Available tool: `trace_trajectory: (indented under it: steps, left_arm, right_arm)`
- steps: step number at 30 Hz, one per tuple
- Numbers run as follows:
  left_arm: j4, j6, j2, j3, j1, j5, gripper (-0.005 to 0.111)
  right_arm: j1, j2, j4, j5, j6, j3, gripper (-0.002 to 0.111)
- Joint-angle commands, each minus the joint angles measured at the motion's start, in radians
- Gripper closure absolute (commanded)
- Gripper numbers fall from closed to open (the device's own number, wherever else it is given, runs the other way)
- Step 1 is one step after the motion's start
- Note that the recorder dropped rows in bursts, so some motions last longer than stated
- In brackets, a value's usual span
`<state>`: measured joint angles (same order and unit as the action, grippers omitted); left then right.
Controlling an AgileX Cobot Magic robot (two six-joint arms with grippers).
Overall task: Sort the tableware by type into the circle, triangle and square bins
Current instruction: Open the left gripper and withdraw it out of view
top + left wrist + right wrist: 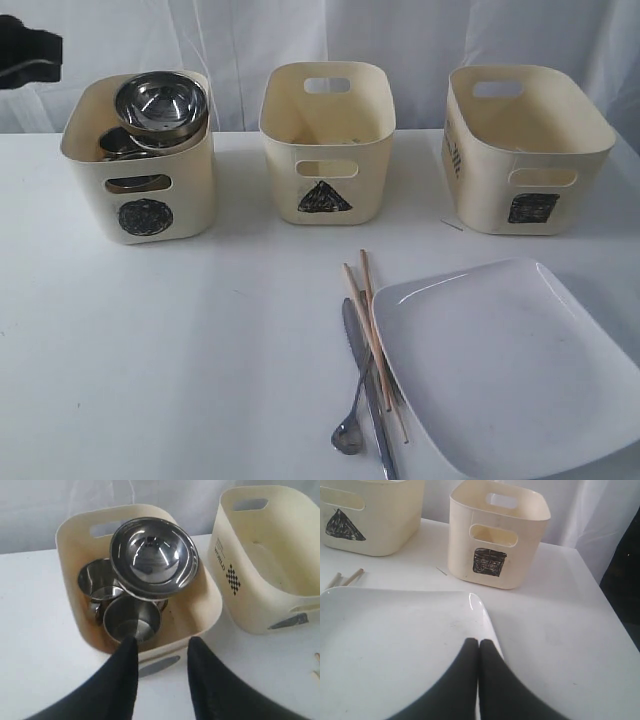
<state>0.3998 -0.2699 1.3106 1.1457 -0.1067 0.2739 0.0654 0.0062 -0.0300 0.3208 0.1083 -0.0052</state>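
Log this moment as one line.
circle bin: steel bowl over two mugs | left fingers: open, empty, by circle bin | right fingers: shut, over plate | chopsticks, knife, spoon: on table

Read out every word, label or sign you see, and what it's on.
"WORLD": side of the triangle bin, beside a checkered patch; smaller print there unreadable.
No words, just drawn shapes: fronts of the circle bin, triangle bin, square bin.
Side print on the square bin: too blurred.
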Motion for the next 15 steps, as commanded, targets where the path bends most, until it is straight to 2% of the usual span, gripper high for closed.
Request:
trace_trajectory:
  steps: [1, 10, 15]
  left_arm:
    - [0.03, 0.012, -0.182, -0.184, 0.002, -0.098, 0.068]
    - [0.03, 0.014, -0.52, -0.492, 0.002, -0.154, 0.069]
    - [0.03, 0.014, -0.663, -0.608, 0.002, -0.148, 0.075]
  right_arm:
    - [0.004, -0.006, 0.0, -0.008, 0.009, 0.005, 0.108]
    - [0.004, -0.006, 0.0, -0.008, 0.009, 0.005, 0.108]
    - [0.004, -0.006, 0.0, -0.008, 0.009, 0.005, 0.108]
